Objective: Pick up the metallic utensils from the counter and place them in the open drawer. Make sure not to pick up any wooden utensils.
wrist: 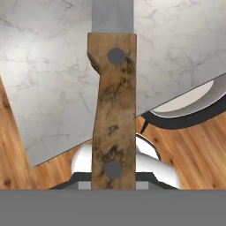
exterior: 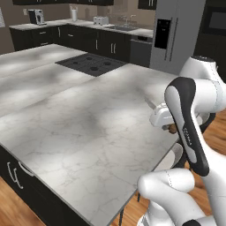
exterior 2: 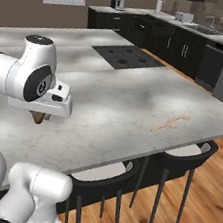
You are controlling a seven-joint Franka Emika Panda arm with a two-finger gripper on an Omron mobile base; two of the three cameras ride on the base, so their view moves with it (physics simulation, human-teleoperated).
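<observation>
Knife time: the table knife with its grey blade and mottled brown riveted handle [wrist: 113, 119] rode clamped lengthwise in the narrowly closed gripper [exterior: 170, 127], lifted clear above the grey-white marbled surface [exterior: 88, 128] near its edge, seemingly ready for carrying drawerward.

The knife handle [wrist: 113, 119] looks like brown, mottled wood with a dull, grainy finish, pinned by two flat grey metal rivets; the blade [wrist: 112, 15] above it is plain matt grey metal. The counter [exterior: 84, 119] is grey-white marbled stone, smooth, with a soft sheen and fine dark veins. The cooktop [exterior: 91, 64] set into it is black and matt. A pale, tan wooden utensil [exterior 2: 171, 123] lies on the stone. The floor [exterior 2: 189, 216] is warm, polished wood planks. The stools [exterior 2: 177, 156] have black frames and smooth off-white seat pads. The fridge [exterior: 176, 33] looks like brushed steel.
</observation>
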